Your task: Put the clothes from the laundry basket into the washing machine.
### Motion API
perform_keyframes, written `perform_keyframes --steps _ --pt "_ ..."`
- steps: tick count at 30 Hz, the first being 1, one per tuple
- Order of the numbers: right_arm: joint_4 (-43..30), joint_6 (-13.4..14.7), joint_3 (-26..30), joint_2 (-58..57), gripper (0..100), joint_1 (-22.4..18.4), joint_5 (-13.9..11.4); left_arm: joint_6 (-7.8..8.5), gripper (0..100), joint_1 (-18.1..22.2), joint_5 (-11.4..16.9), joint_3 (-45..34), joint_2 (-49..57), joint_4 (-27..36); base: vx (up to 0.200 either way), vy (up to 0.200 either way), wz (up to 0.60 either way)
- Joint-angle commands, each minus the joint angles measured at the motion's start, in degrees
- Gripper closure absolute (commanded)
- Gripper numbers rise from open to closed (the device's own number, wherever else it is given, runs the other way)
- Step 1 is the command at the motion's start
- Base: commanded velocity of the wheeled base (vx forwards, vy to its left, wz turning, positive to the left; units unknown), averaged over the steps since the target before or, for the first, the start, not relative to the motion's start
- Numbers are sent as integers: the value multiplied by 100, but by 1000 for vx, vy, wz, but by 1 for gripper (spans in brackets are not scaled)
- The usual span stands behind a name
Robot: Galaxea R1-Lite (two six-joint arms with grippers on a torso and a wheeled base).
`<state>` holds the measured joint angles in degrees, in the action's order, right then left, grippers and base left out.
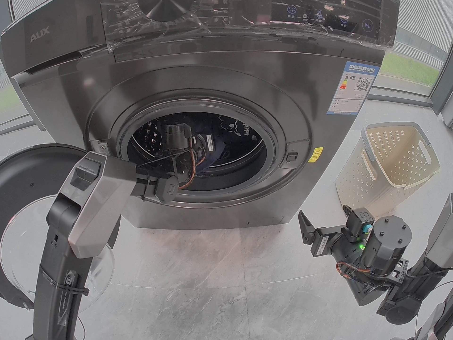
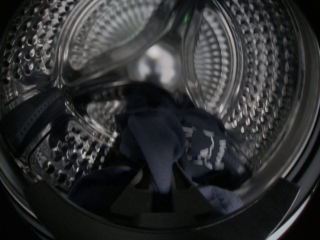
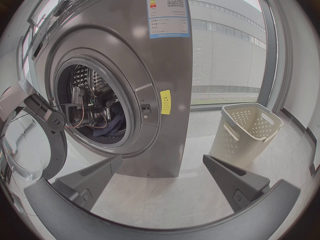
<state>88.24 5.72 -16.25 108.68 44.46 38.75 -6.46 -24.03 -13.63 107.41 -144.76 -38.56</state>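
The grey washing machine [image 1: 302, 119] stands with its round door [image 1: 23, 199] swung open to the left. My left arm [image 1: 104, 190] goes through the opening into the perforated drum [image 2: 266, 84]. There my left gripper [image 2: 160, 174] is shut on a dark blue garment [image 2: 156, 140] with white print, which lies bunched on the drum floor [image 1: 226, 142]. The beige laundry basket [image 1: 358, 180] stands on the floor right of the machine, and nothing shows inside it. My right gripper [image 1: 325, 218] hangs open above the floor in front of the basket, holding nothing.
Grey tiled floor [image 1: 212, 270] stretches in front of the machine. The open door's glass bowl [image 3: 23, 150] juts out at the left beside my left arm. A glass wall [image 3: 230, 50] rises behind the basket [image 3: 233, 140].
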Motion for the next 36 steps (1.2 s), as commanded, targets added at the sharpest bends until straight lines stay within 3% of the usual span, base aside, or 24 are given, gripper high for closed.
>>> perform_keyframes --steps 1,13,14,23,25,30,36 --pt "9 0 -1 4 0 1 1 -92 100 100 -70 718 -597 -583 0 0 0" --pt "9 8 8 13 0 10 1 -127 100 162 -78 718 -535 -943 0 0 0" --pt "1 8 8 13 0 19 1 -136 0 153 -87 718 -544 -969 0 0 0" --pt "9 8 8 4 0 19 1 -224 0 3 -219 718 -465 -864 0 0 0" --pt "9 8 17 4 0 19 1 -189 0 3 -333 439 -237 -750 0 0 0" --pt "9 8 8 4 0 19 1 -92 0 3 -281 -924 449 -301 0 0 0" --pt "9 8 17 13 0 28 1 -13 0 -5 -272 -1179 414 -547 0 0 0"
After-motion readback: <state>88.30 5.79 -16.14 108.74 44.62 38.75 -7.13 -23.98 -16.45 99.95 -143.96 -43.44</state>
